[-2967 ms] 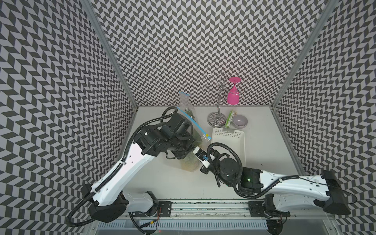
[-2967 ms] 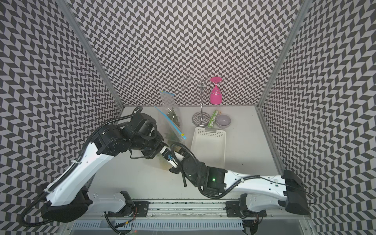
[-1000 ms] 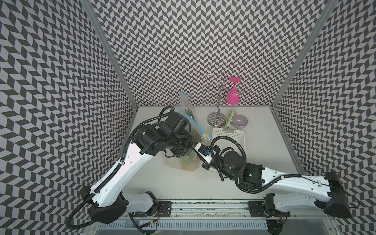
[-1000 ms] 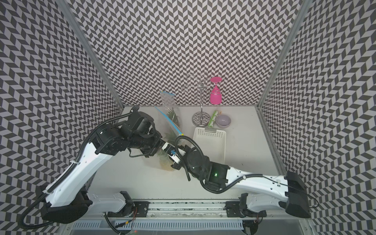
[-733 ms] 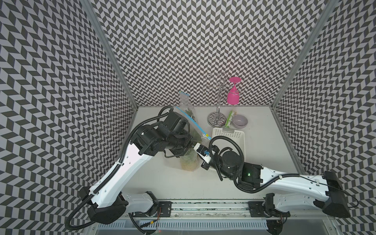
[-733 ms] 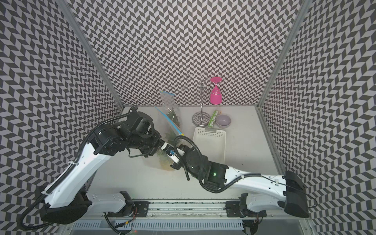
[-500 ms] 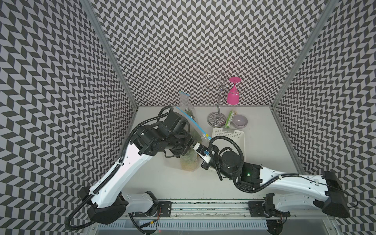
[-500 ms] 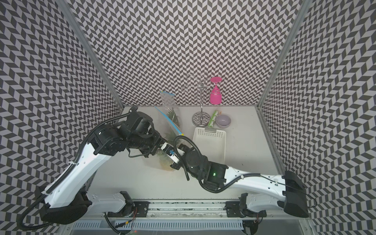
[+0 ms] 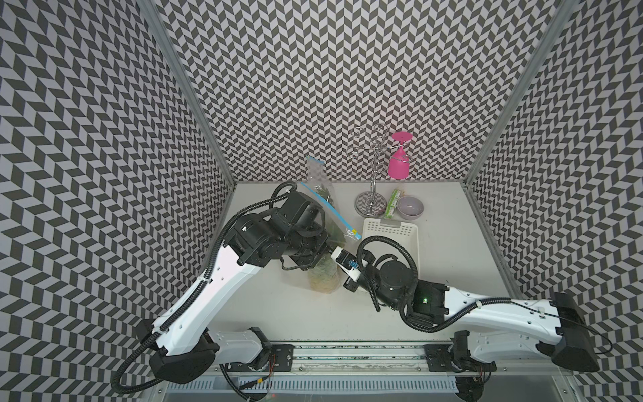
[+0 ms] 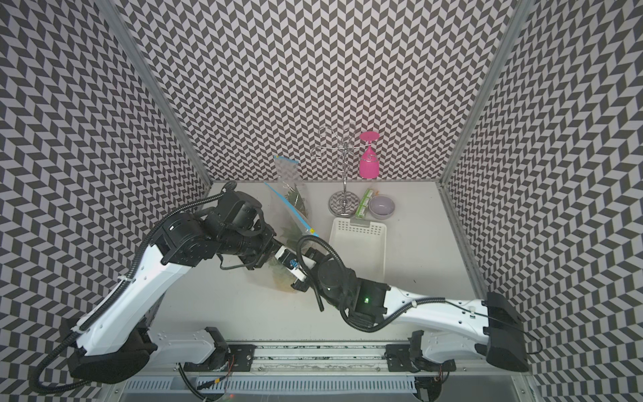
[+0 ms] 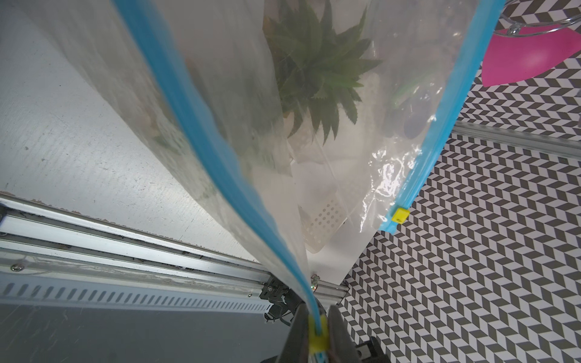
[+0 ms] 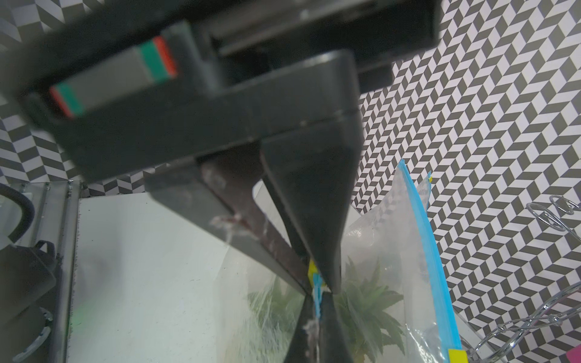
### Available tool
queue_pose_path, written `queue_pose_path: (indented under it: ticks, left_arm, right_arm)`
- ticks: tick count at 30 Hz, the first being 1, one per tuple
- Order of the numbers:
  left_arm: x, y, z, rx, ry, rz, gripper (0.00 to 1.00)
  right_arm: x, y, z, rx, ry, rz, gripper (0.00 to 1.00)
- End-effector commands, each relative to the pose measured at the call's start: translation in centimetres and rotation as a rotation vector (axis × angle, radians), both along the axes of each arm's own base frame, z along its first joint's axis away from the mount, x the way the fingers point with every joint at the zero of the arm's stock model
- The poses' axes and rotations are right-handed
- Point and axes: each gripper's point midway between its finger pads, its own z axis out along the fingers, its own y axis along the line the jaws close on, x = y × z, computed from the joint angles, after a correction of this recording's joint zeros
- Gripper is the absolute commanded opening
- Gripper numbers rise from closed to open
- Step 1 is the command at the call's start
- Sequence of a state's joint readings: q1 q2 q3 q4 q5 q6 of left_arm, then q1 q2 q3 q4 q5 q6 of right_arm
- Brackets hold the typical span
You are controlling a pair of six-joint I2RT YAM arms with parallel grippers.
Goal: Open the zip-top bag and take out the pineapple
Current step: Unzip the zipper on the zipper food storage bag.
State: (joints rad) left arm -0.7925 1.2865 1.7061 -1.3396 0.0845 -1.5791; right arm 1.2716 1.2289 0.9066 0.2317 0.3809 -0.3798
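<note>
The left pincer (image 11: pixel 317 311) is clamped shut on the blue zip strip (image 11: pixel 207 147) of the bag (image 11: pixel 393 125), right at a yellow tab (image 11: pixel 317 339) on that strip. The right pincer (image 12: pixel 318 303) is closed on the same strip just beside it, so the two sets of tips nearly touch. From this pinch the strip runs up and away. A second blue strip (image 11: pixel 440 113) with its own yellow tab lies well apart from it, and clear plastic hangs slack between them. The pineapple (image 11: pixel 314 63) is inside the bag, its green crown showing through the plastic. In both top views its yellowish body (image 9: pixel 323 278) sits low on the bench (image 9: pixel 452 264) between the two arms. Behind stand a white basket (image 9: pixel 389 240), a small bowl (image 9: pixel 410 207) and a wire rack (image 9: pixel 372 202) with a pink glass (image 9: pixel 398 165) hanging upside down.
</note>
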Motion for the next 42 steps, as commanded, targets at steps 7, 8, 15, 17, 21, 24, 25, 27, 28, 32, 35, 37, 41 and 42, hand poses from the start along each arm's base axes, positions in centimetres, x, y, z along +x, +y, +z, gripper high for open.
queue_pose_path:
  ticks: [7, 8, 15, 17, 21, 24, 25, 27, 28, 32, 35, 37, 41, 42]
  left_arm:
    - [-0.4, 0.6, -1.5, 0.048, 0.024, -0.005, 0.1]
    - [-0.4, 0.7, -1.6, 0.05, 0.024, -0.007, 0.09]
    - [0.4, 1.9, -2.1, 0.087, 0.0, 0.005, 0.0]
    - [0.8, 2.9, -2.6, 0.105, -0.001, 0.019, 0.0]
    - [1.4, 4.0, -3.3, 0.129, 0.001, 0.04, 0.0]
    - [2.3, 4.4, -2.6, 0.141, -0.029, 0.056, 0.01]
    - [2.6, 4.6, -2.5, 0.146, -0.036, 0.062, 0.01]
    - [3.1, 5.2, -2.4, 0.158, -0.049, 0.076, 0.01]
    - [3.4, 5.6, -2.4, 0.168, -0.055, 0.087, 0.01]
    - [4.4, 7.3, -2.2, 0.2, -0.084, 0.137, 0.01]
    - [5.5, 9.0, -1.6, 0.231, -0.116, 0.181, 0.02]
    - [6.2, 10.3, -1.2, 0.255, -0.141, 0.207, 0.03]
    - [6.9, 12.5, -0.7, 0.295, -0.169, 0.244, 0.03]
    - [7.0, 13.1, -0.7, 0.302, -0.171, 0.257, 0.03]
  right_arm:
    - [-1.7, -1.2, 2.5, 0.068, -0.153, -0.011, 0.0]
    - [-1.7, -1.2, 2.5, 0.063, -0.168, -0.016, 0.0]
    - [-2.1, -1.2, 3.3, 0.074, -0.18, 0.003, 0.0]
    - [-2.3, -1.5, 3.6, 0.088, -0.173, 0.008, 0.0]
    - [-2.7, -1.8, 4.0, 0.109, -0.162, 0.03, 0.0]
    - [-2.8, -1.8, 3.8, 0.109, -0.149, 0.037, 0.0]
    - [-2.8, -1.8, 3.9, 0.112, -0.147, 0.036, 0.0]
    - [-2.9, -1.9, 3.8, 0.115, -0.141, 0.04, 0.0]
    - [-2.9, -1.9, 3.8, 0.117, -0.137, 0.041, 0.0]
    - [-2.9, -1.9, 3.7, 0.121, -0.125, 0.041, 0.0]
    - [-2.9, -2.0, 3.8, 0.129, -0.118, 0.04, 0.0]
    - [-3.0, -2.1, 3.9, 0.133, -0.117, 0.04, 0.0]
    - [-3.1, -2.2, 3.9, 0.136, -0.108, 0.044, 0.0]
    - [-3.1, -2.3, 4.0, 0.137, -0.106, 0.045, 0.0]
